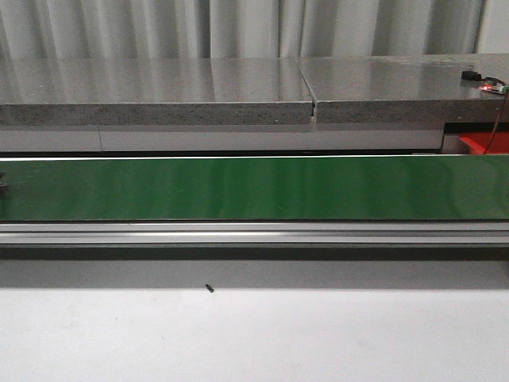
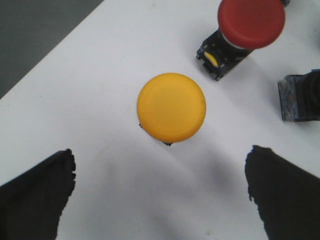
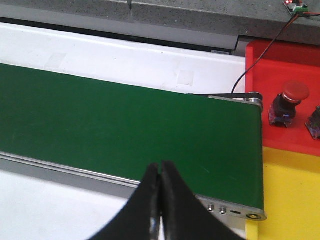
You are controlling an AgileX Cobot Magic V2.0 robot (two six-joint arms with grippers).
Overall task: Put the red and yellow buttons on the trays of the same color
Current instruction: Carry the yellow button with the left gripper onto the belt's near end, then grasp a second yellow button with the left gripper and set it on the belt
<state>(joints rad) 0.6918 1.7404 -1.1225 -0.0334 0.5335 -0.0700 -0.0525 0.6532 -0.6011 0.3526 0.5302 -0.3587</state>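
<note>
Pale corrugated wall (image 1: 238, 28), grey speckled stone counter (image 1: 159, 91), white tabletop (image 1: 254, 334) in front

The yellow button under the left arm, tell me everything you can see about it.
The yellow button has a round, smooth, matte cap that looks like plastic, seen from straight above. A sliver of dark base peeks out beneath the cap's edge, so it appears to stand upright. It sits on a white surface, apart from a red button standing upright nearby. The left end effector is open above it, its dark fingers on either side, not touching it.
</note>
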